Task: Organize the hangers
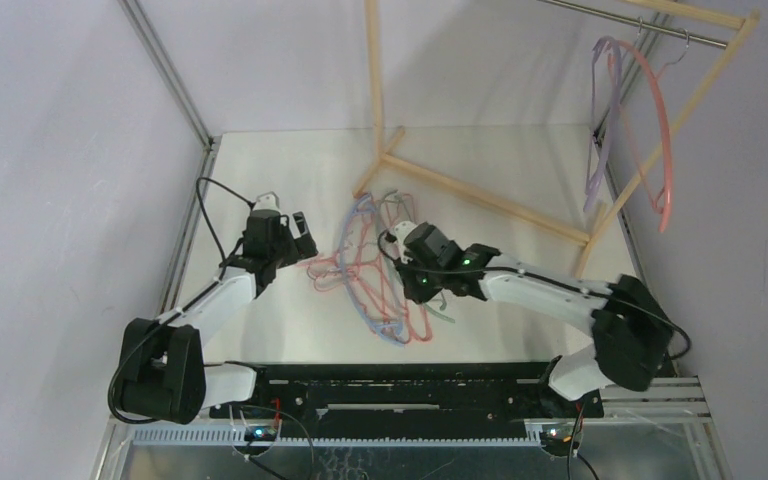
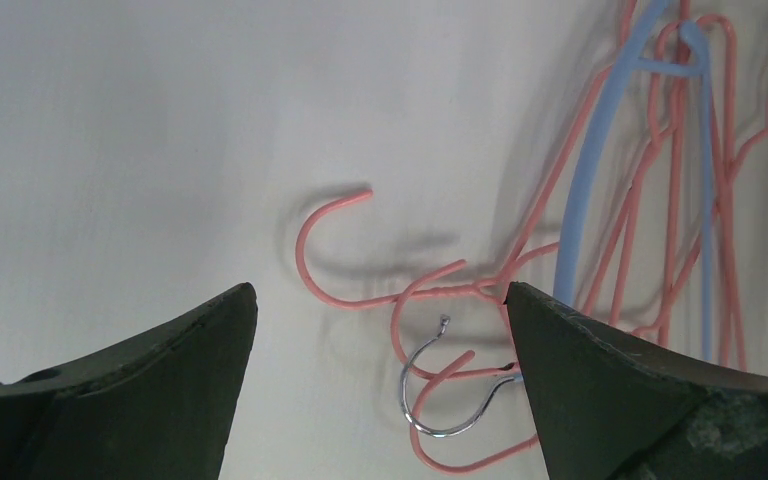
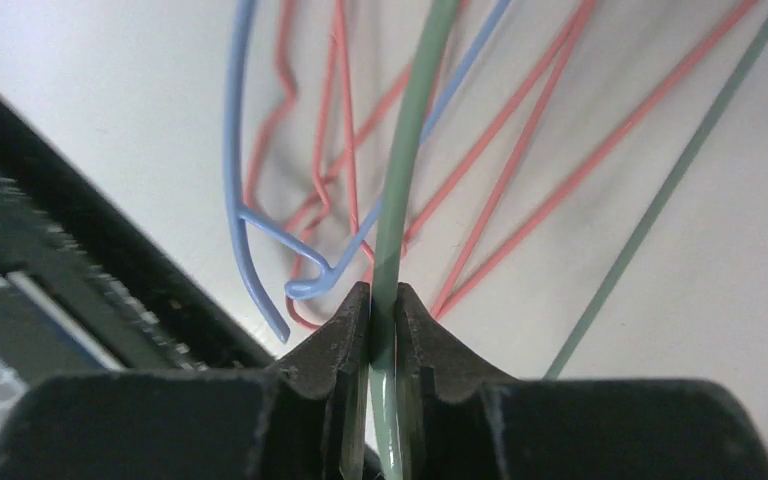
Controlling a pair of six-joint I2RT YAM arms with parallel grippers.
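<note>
While the left gripper (image 2: 380, 300) hovers with fingers (image 2: 160, 390) apart over pink hooks (image 2: 302, 248), the tangled hangers (image 1: 380, 280) lie mid-desk (image 1: 280, 170), the right gripper (image 3: 382, 300) is clamped on a grey-green hanger (image 3: 407, 150), and a lilac hanger (image 1: 594, 120) and a salmon hanger (image 1: 666, 140) hang on the rail (image 1: 660, 28).

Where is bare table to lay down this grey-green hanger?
Bare white table lies far-left, between the left arm and the pale wooden rack's foot. Crowded: the tangled pink and blue hanger pile at the right pincer.
</note>
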